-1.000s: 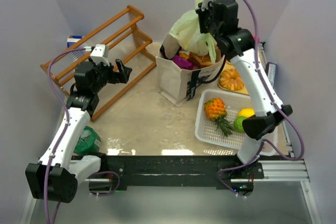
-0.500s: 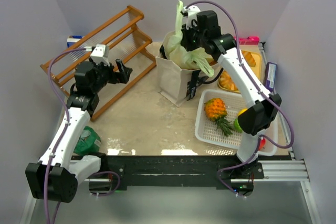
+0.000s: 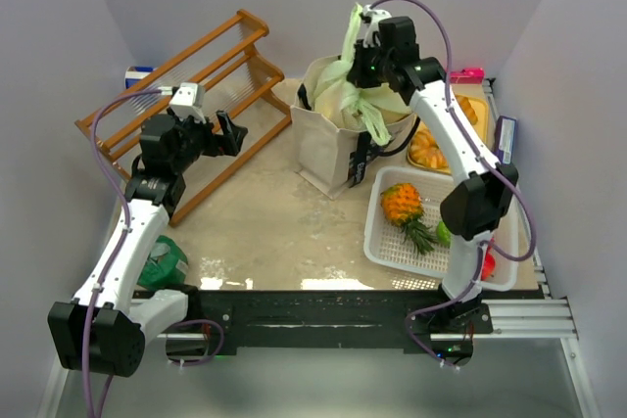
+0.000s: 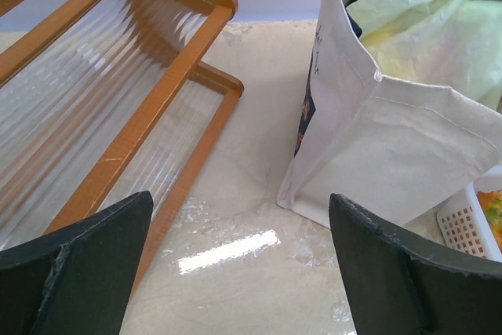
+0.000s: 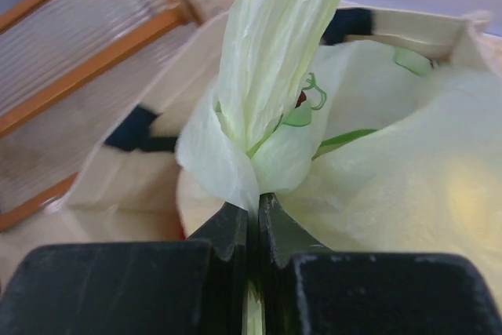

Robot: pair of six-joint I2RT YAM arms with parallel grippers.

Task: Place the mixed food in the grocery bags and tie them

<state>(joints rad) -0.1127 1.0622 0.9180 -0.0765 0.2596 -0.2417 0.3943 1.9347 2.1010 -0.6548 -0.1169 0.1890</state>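
Late stage: pale green plastic bag [image 3: 364, 95], apparently loaded, sits inside the canvas tote [image 3: 328, 149] on the desk [image 3: 265, 222], right gripper [image 5: 252, 208] jaws clenched on its twisted handles mid-knot, left gripper [image 4: 239, 217] jaws released and idle, tie looks unfinished.

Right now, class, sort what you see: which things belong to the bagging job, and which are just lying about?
In the job: plastic bag, canvas tote, right gripper pinching the bag's handle.
Lying about: wooden rack, basket, pineapple, donuts, green bundle.
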